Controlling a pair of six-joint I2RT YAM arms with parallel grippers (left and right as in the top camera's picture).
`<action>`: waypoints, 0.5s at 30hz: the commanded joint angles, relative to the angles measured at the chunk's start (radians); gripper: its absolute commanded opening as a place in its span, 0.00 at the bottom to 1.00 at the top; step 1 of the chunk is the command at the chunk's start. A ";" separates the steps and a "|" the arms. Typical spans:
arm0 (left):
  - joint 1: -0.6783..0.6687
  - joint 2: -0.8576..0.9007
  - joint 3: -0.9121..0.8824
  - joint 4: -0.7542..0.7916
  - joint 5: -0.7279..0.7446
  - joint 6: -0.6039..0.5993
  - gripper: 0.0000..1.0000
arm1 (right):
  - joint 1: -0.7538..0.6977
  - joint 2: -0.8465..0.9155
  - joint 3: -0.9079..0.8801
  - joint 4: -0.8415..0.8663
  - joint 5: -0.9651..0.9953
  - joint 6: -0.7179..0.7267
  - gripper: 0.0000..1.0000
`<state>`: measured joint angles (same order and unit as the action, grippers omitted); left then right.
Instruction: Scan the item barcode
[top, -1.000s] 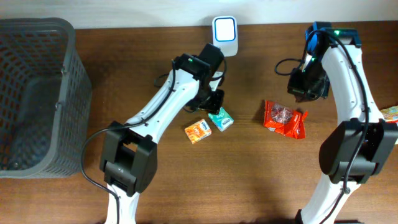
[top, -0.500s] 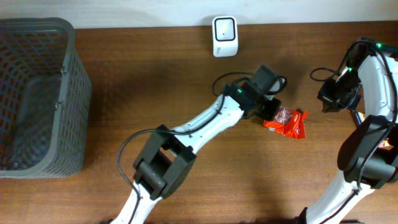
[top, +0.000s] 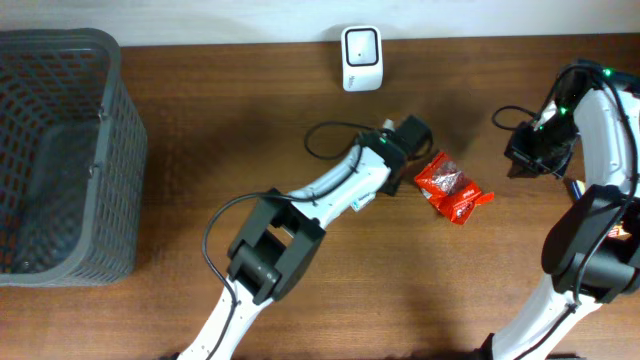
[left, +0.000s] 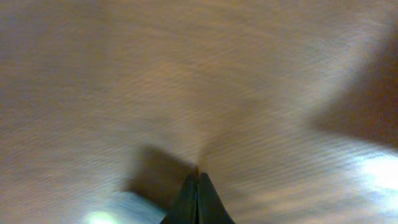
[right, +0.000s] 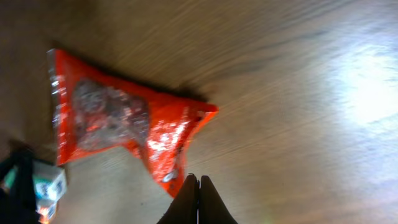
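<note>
On the wooden table (top: 230, 110), right of centre, a red snack packet (top: 452, 188) is seen lying flat between the two arms. The left gripper (left: 198, 186) is held near the packet, its fingers pressed together on nothing. The right gripper (right: 199, 186) is likewise closed and empty, apart from the packet. A white scanner (top: 360, 45) is set at the far edge.

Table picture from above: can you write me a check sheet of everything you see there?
Surface: brown wooden table, no spills seen.
Job's things: red snack packet lying flat; white scanner at the far edge.
Clutter: small teal packet near the red one, partly hidden.
Fingers: left fingers shut, empty; right fingers shut, empty.
Cables: black cable loop by the left arm.
Surroundings: grey basket at the left.
</note>
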<state>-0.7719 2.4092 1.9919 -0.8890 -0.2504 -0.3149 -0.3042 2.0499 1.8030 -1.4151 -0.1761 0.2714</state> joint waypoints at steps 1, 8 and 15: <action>0.050 -0.064 0.121 -0.074 -0.064 -0.003 0.00 | 0.064 0.004 -0.020 0.037 -0.049 -0.032 0.04; 0.265 -0.259 0.191 -0.264 -0.062 -0.003 0.99 | 0.168 0.005 -0.280 0.320 -0.054 0.036 0.04; 0.472 -0.289 0.190 -0.462 -0.060 -0.003 0.99 | 0.339 0.005 -0.413 0.486 -0.058 0.108 0.04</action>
<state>-0.3477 2.1429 2.1738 -1.3224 -0.3038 -0.3149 -0.0551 2.0388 1.4273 -0.9512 -0.2283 0.3477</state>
